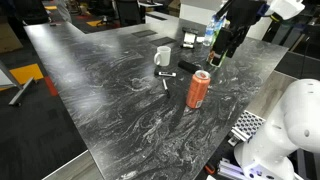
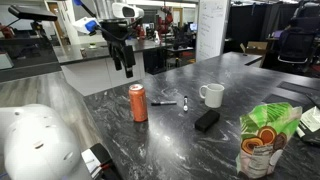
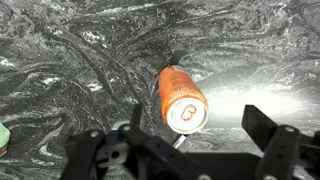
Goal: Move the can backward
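Dark marbled table (image 1: 100, 70) in an open office or lab, with desks and chairs behind in both exterior views. The top looks flat, glossy and hard, with glare showing in the wrist view.

The gripper (image 2: 127, 68) hangs well above the table with its fingers (image 3: 265, 128) spread apart and nothing between them. It is not touching anything. The wrist view looks straight down, and the can (image 3: 182, 98) sits in the gap below the fingers, so it is probably lined up for a descent and side grasp.

The can (image 2: 138, 102) stands upright near the table edge on the robot's side, silver top up, free of contact. The height looks like clearance for an approach. The wide opening suits the slim body.

Just beyond the can are a marker (image 2: 163, 102) and a pen (image 2: 186, 103), lying flat. Further back stand a white mug (image 1: 163, 56) and a black box (image 1: 190, 68), apart from the can. A snack bag (image 2: 262, 140) stands at the near corner in an exterior view.

The task is not started. The marker lies in the likely path, so there is a bump risk, and a tall can tips easily.
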`<action>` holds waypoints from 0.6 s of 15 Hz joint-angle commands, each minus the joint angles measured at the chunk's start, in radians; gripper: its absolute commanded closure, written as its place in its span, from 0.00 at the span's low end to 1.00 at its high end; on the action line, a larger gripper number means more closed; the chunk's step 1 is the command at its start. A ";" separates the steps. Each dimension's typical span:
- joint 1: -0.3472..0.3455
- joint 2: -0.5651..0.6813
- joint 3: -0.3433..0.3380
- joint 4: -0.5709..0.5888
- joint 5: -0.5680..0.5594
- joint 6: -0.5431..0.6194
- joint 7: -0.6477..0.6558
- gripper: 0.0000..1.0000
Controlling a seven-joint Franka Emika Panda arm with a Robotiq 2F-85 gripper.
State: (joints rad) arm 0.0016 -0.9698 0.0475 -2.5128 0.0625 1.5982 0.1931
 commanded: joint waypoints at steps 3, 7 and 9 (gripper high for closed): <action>-0.014 0.001 0.008 0.003 0.007 -0.003 -0.009 0.00; -0.014 0.001 0.008 0.003 0.007 -0.003 -0.009 0.00; -0.016 0.021 0.010 0.025 0.021 0.006 0.006 0.00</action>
State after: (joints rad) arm 0.0015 -0.9701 0.0476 -2.5117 0.0626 1.5998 0.1934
